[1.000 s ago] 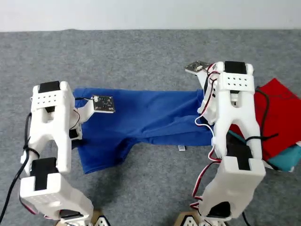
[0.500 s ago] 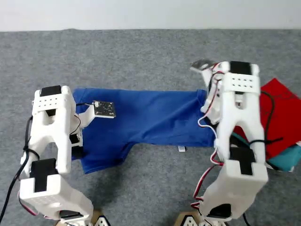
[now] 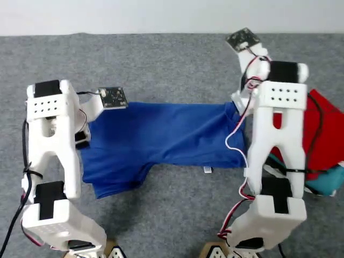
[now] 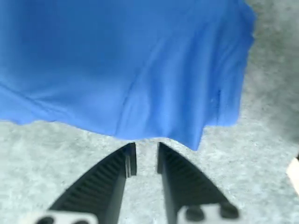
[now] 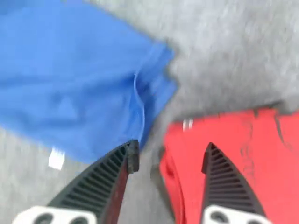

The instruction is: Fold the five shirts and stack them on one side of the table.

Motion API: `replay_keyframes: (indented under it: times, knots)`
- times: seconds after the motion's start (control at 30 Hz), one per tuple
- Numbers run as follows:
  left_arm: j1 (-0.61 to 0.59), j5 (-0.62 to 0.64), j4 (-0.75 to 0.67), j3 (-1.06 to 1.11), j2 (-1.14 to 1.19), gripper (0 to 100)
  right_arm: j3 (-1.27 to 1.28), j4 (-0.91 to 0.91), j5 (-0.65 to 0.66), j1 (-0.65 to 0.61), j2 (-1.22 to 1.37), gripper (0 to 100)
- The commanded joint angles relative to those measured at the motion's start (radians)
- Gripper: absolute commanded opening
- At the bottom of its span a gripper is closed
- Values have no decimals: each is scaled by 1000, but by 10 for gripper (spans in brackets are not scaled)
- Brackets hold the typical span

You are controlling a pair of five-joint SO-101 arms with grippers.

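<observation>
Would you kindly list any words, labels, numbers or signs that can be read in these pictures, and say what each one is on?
small white tag at the edge of the blue cotton shirt: too small to read.
small white label on the red fabric shirt: blurred, unreadable.
Nothing else carries legible text.

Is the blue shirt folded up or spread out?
Partly folded: the blue fabric shirt lies folded in half lengthwise on the grey felt table, one sleeve sticking out.

partly folded shirt (image 3: 172, 134) left of stack (image 3: 324, 126)
</observation>
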Motion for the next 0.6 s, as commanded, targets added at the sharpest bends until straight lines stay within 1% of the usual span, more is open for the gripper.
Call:
replay_keyframes:
  times: [0.0,0.07,0.13,0.23,0.33,0.43,0.57]
  knots:
    - [9,60,-14,-48,-35,5,-52,-133,-58,-38,47,139]
    - [14,184,-92,-45,-32,6,-52,-200,-60,-58,85,58]
    - [14,338,-230,-25,-32,6,-52,-268,-60,-73,124,3]
    - [25,555,-425,19,0,6,-52,-358,-77,-77,182,24]
    - [71,736,-539,64,77,6,-52,-446,-118,-79,237,24]
    - [104,838,-578,67,184,6,-54,-489,-153,-87,277,24]
    - [135,879,-559,19,324,6,-54,-498,-157,-114,318,24]
